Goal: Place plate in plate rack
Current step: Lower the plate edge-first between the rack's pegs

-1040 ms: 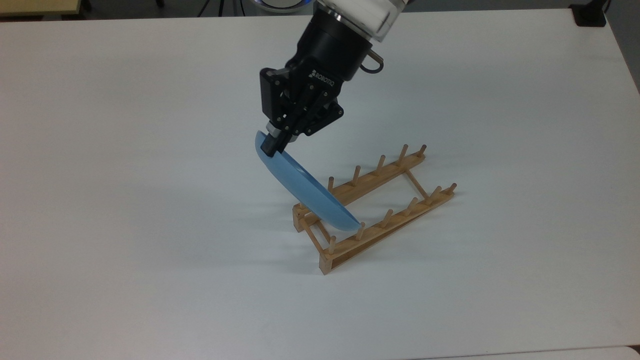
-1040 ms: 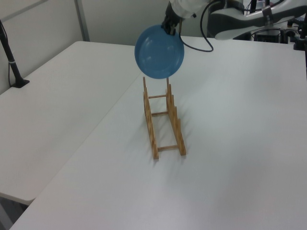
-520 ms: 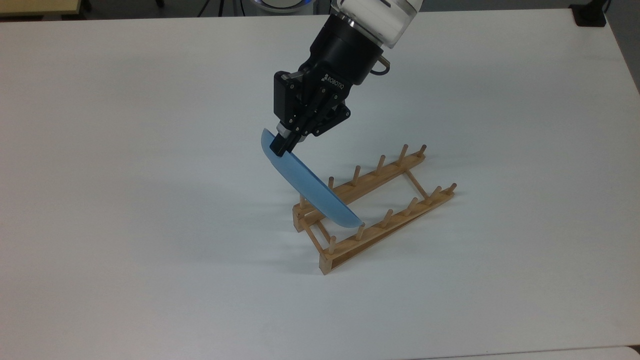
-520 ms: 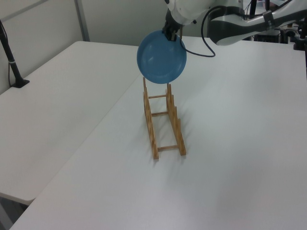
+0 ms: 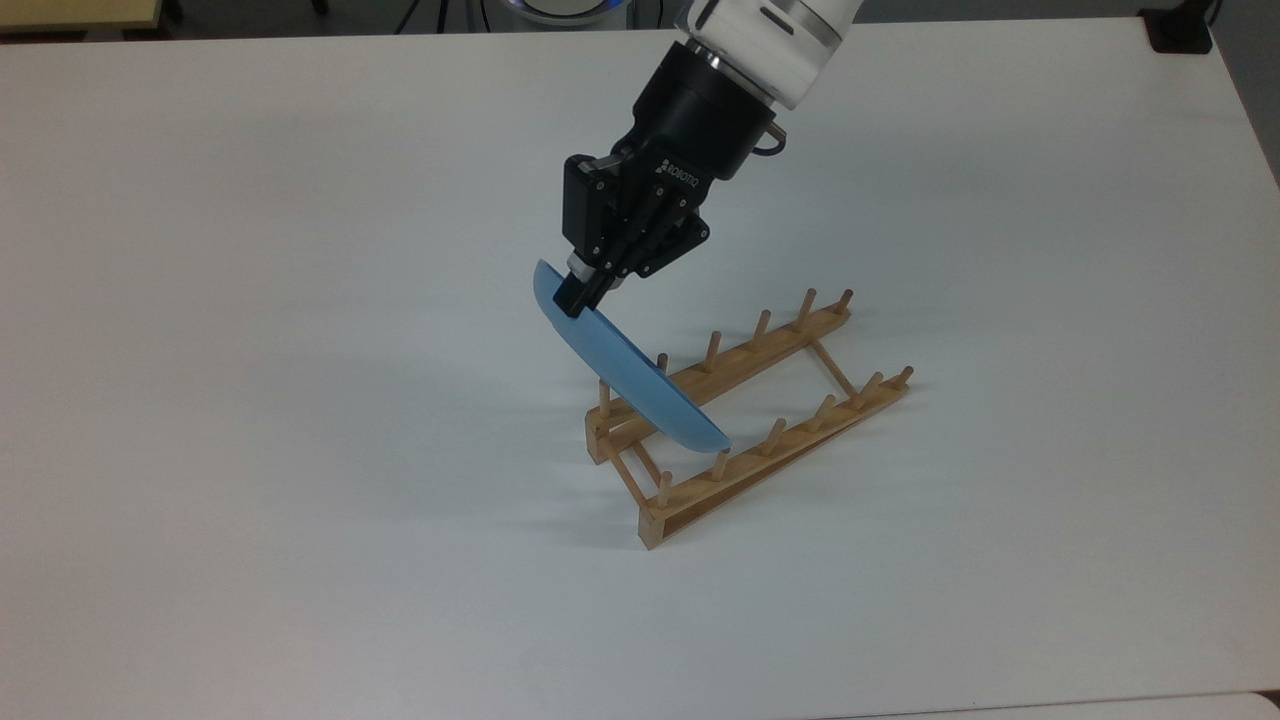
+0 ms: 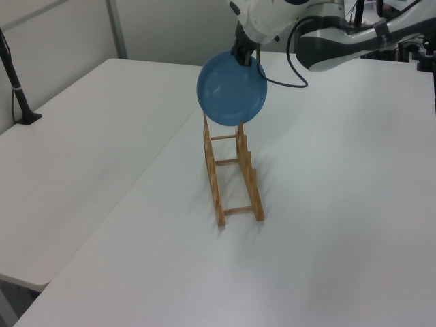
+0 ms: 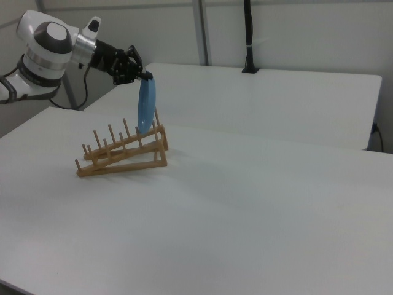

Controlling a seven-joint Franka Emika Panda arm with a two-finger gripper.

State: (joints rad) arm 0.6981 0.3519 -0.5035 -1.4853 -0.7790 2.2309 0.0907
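Above rack (image 5: 745,415), pincer-held (image 5: 580,296) plate (image 5: 630,372)

Open white table (image 5: 300,400) lies all round me. My gripper (image 5: 578,297) clamps the plate (image 5: 625,365) by its top rim above the plate rack (image 5: 745,415), whose upright pegs (image 5: 718,462) stand beneath the plate's lower edge. The slots toward the top view's right are free.

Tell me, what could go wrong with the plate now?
The gripper pinches the plate only at its top rim, so it might swing or slip out. Its bottom edge hangs just over the end pegs of the rack; it could land on a peg instead of between two. The rack sits loose on the table, so a bump could shove it.
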